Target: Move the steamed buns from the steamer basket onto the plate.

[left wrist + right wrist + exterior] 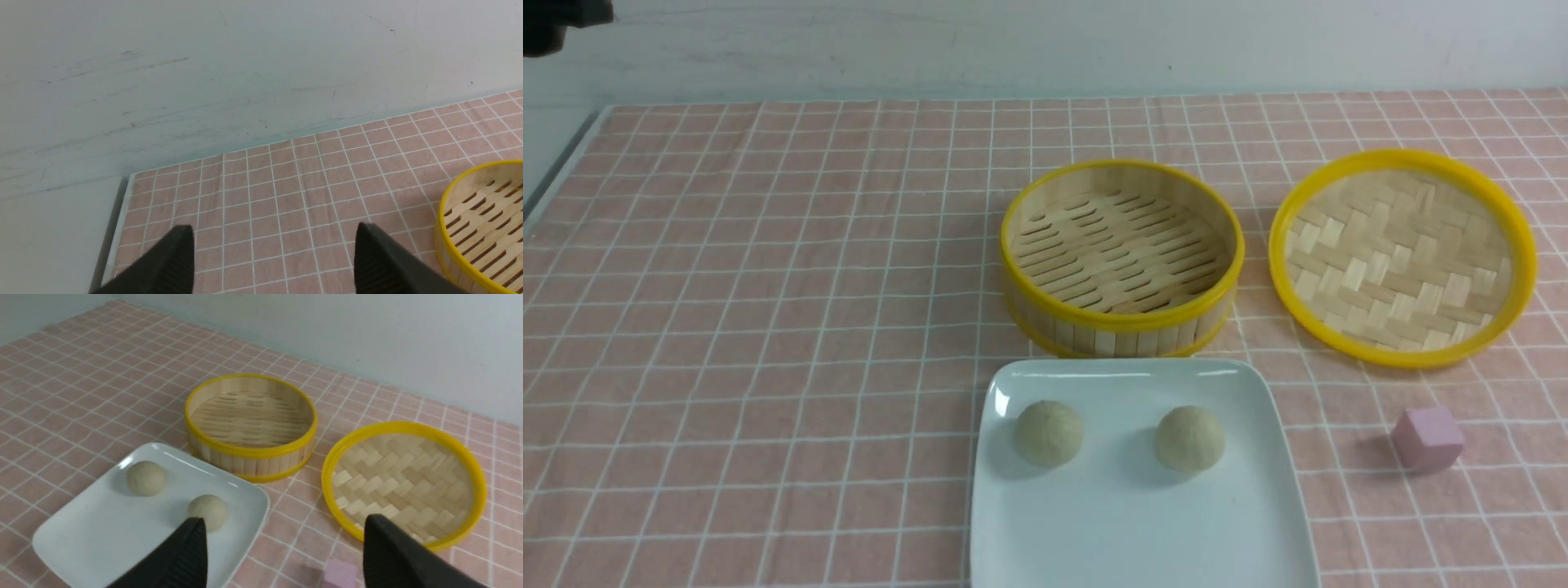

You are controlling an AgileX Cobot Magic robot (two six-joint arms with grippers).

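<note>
Now both steamed buns (1048, 433) sit on the plate (1127, 523), at 6 o'clock of the empty steamer basket (1123, 322). My left claw (271, 261) and right claw (284, 555) are spread, holding nothing. Not finished yet; my right claw is moving in to grasp the steamer lid.

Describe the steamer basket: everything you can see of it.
The steamer basket is round and made of pale bamboo. Its upright wall of vertical slats is bound by yellow bands at top and bottom, and its floor is parallel slats with dark gaps. It stands upright, uncovered and empty on the pink checked tablecloth. The white plate lies just in front of it; whether they touch is unclear. The steamer lid lies apart on the robot's right.
</note>
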